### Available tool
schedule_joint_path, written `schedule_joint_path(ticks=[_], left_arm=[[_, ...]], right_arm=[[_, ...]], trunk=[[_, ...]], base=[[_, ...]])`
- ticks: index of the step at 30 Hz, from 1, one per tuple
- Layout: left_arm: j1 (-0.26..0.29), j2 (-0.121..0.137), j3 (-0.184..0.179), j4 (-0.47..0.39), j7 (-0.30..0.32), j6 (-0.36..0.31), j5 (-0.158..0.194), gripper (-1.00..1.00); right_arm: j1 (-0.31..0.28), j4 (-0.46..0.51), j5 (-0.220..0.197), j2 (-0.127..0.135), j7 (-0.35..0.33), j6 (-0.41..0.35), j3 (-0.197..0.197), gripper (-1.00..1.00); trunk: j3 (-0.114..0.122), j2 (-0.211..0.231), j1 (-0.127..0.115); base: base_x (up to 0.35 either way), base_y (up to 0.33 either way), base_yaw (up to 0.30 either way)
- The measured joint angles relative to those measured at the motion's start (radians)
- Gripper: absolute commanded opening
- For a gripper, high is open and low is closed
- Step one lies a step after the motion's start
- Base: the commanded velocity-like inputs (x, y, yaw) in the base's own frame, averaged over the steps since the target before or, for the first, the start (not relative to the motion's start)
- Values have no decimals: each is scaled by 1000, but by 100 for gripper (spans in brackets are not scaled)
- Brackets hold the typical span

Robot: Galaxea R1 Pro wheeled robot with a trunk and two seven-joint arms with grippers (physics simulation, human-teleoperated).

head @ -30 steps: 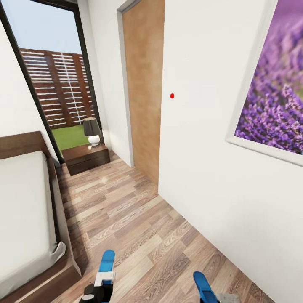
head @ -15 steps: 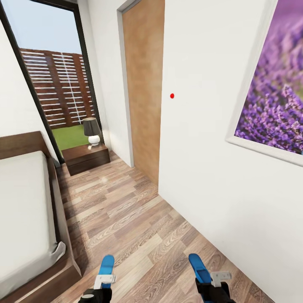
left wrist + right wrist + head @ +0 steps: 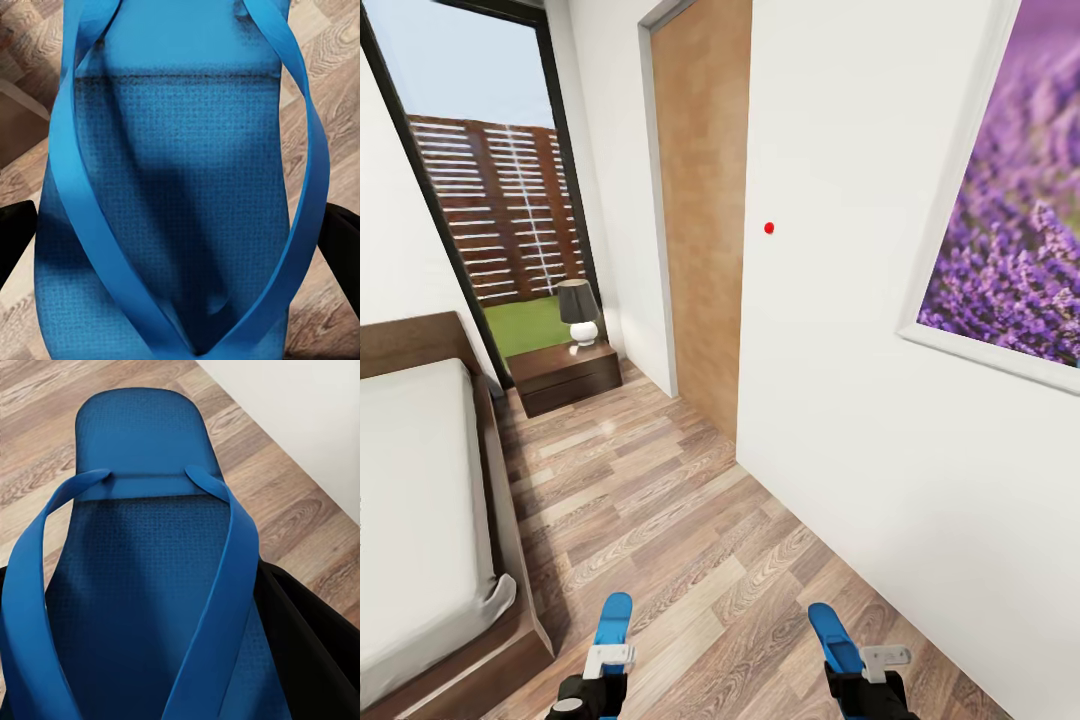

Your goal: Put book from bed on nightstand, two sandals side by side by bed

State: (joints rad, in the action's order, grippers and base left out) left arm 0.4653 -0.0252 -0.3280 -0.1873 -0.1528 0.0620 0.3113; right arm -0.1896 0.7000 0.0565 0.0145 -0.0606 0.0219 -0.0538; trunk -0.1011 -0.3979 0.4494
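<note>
Head view put you in the bedroom, looking along a strip of wood-plank floor [image 3: 660, 520] between the bed [image 3: 420, 520] on your left and a white wall [image 3: 840, 330] on your right. Your left gripper [image 3: 592, 690] sat at the bottom edge, clamped on the left sandal [image 3: 612, 622], whose blue sole stuck forward and up over the floor just beside the foot corner of the bed. Your right gripper [image 3: 865, 690] did the same with the right sandal [image 3: 832, 640], held nearer the wall, well apart from the first one. In the left wrist view the left sandal [image 3: 180, 195] lay lengthwise between the dark fingers [image 3: 15, 240], straps meeting at the toe post, with planks showing on either side of it. In the right wrist view the right sandal [image 3: 142, 585] rested against the black finger [image 3: 300, 637], its heel end pointing out over the floor near the base of the wall. Both sandals were off the ground. Farther ahead you had the nightstand [image 3: 565, 377] just past the dark headboard [image 3: 405, 345], with a small lamp [image 3: 577, 312] on top, standing in front of the tall window [image 3: 490, 180]. A wooden door [image 3: 700, 210] was set in the wall to the right of the nightstand, nearer than it, and a framed lavender picture [image 3: 1010, 200] hung on the wall at your right. The mattress portion you could see was bare.
</note>
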Motion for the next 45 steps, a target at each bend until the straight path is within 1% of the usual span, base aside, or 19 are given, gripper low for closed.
schedule_joint_path(ticks=[22, 30, 39, 45], left_arm=[[0, -1, -2, 1, -2, 2, -2, -100], [0, -1, -2, 1, -2, 2, -3, -100], [0, -1, -2, 1, -2, 2, -3, -100], [0, -1, -2, 1, -2, 2, -3, -100]], right_arm=[[0, -5, 5, -1, -1, 0, 3, -100], [0, -5, 5, 0, -2, 0, 3, -100], [0, -5, 5, -1, -2, 0, 4, -100], [0, -5, 5, -2, -1, 0, 5, -100]], trunk=[[-1, 0, 0], [-2, 0, 0], [-2, 0, 0], [-2, 0, 0]], base=[[0, 0, 242], [0, -9, 31], [0, -184, 1], [0, -64, 34]])
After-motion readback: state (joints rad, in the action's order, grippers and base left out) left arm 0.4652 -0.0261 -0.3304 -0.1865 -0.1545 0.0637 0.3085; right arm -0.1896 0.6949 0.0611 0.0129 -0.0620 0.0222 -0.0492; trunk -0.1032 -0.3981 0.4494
